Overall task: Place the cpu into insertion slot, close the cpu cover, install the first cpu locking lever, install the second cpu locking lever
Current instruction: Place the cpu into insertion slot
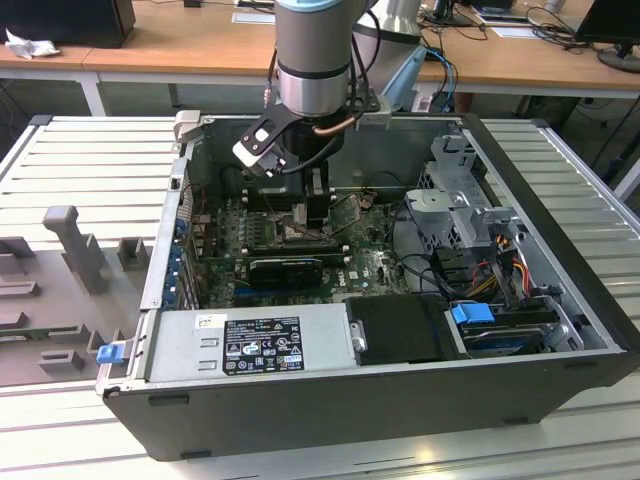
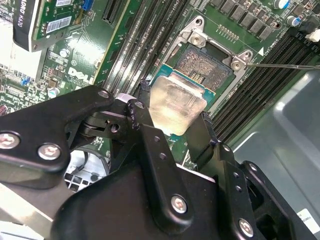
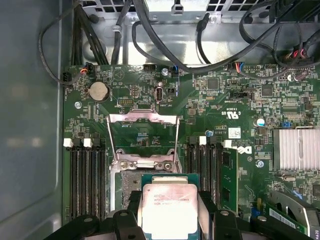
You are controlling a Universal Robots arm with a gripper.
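Note:
My gripper (image 2: 174, 119) is shut on the cpu (image 2: 176, 102), a square chip with a silvery top held by two opposite edges between the black fingers (image 2: 141, 111). Just under the chip lies the insertion slot (image 2: 209, 64), its tan contact field bare inside the silver bracket. The chip hangs slightly off the slot's centre, apart from it. In the first wrist view the cpu (image 3: 169, 206) sits in the gripper (image 3: 169, 200) beside the slot (image 3: 127, 183), and the cpu cover (image 3: 143, 119) stands swung open. In the exterior view the gripper (image 1: 312, 215) reaches down into the case.
Long black memory slots (image 3: 86, 175) flank the socket on both sides. A thin metal lever rod (image 2: 280, 65) sticks out from the bracket. Black cables (image 3: 165, 45) cross above the board; a finned heatsink (image 3: 297, 149) sits off to one side. The open case wall (image 1: 160, 250) and drive cage (image 1: 460, 210) surround the board.

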